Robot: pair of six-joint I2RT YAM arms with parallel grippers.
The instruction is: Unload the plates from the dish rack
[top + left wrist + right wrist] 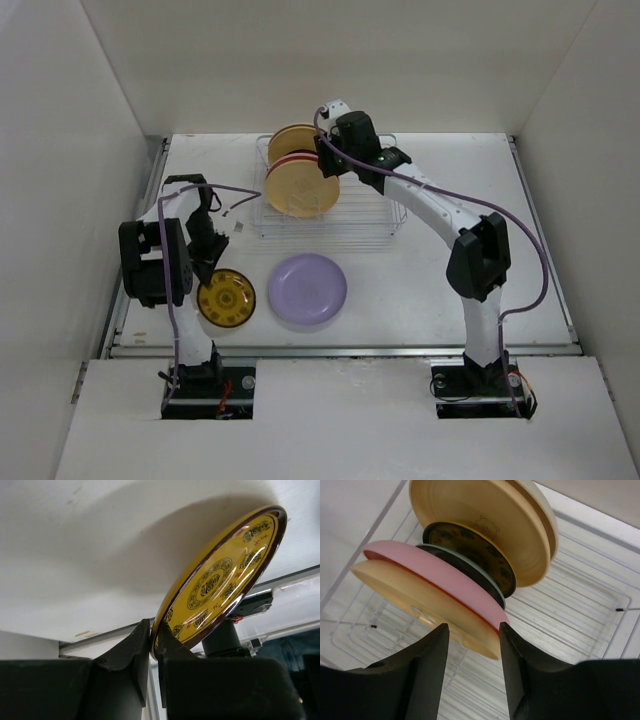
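Observation:
The wire dish rack [345, 222] stands at the back middle with several plates upright at its left end. A tan-yellow plate [298, 190] is in front, then a pink one [445, 575], a dark patterned one [470, 550], another tan one [485, 525] and a cream one [545, 515]. My right gripper [472, 630] is open, with its jaws either side of the front tan-yellow plate's [415, 597] rim. My left gripper [154, 630] is shut on the rim of a yellow patterned plate [220, 580], held low at the front left [226, 299]. A lavender plate [308, 290] lies flat beside it.
The rack's right half [580, 625] holds no plates. White walls close in the table on the left, right and back. A metal rail [340, 350] runs along the table's near edge, close to the yellow patterned plate.

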